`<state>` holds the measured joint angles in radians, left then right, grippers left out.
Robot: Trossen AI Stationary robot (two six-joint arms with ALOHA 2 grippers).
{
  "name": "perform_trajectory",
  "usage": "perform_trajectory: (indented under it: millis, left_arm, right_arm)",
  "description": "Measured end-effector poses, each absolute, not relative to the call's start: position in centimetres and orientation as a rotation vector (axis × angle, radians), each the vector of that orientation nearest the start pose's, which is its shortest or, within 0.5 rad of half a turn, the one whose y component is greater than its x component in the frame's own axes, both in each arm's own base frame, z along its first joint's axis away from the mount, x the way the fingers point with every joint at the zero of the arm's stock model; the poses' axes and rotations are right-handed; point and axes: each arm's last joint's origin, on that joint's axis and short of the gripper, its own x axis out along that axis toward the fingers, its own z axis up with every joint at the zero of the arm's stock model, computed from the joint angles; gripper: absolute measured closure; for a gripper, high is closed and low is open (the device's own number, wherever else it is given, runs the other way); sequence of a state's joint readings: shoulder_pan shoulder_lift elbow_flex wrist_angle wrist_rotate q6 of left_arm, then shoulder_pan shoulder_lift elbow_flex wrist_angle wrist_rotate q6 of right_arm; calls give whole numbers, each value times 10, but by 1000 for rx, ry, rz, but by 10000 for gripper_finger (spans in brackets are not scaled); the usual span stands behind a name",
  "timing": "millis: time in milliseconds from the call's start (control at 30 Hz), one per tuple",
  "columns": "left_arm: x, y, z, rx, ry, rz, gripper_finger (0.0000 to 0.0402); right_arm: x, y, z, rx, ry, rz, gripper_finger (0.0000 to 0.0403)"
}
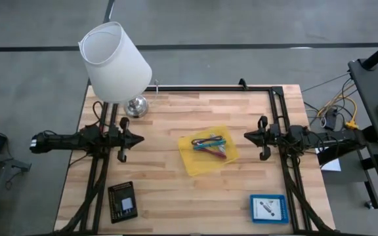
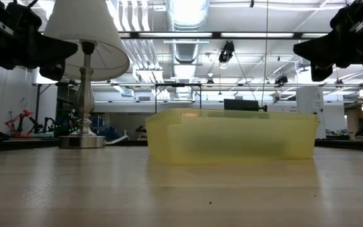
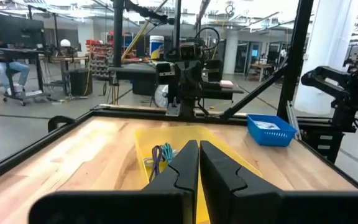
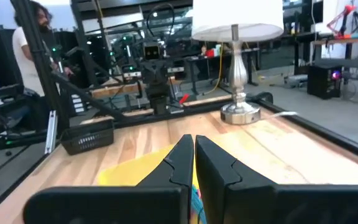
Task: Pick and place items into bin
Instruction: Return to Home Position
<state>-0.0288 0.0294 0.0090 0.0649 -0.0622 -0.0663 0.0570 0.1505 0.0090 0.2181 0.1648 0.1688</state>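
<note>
Left gripper [image 1: 140, 138] raised over the left side of the bench [image 1: 176, 111], jaws pressed together on nothing, tip toward the middle. Right gripper [image 1: 247, 136] opposite, raised over the right side, jaws likewise together and empty. Between the two, a yellow bin [image 1: 192, 164] flat on the bench, with magenta, purple and teal cords [image 1: 210, 144] lying inside. Near the front left corner, a black bin [image 1: 113, 196]; near the front right, a blue bin [image 1: 252, 208]. At the far left corner, a white lamp [image 1: 115, 62].
</note>
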Motion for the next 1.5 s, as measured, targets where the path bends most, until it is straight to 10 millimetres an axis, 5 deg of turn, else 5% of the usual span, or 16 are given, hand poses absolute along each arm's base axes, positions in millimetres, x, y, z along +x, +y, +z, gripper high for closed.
perform_trajectory:
  millis: [1500]
  left_arm:
    - [100,-1,169,-73,-35,33,402]
  right_arm:
    - [107,2,169,229,-23,-99,394]
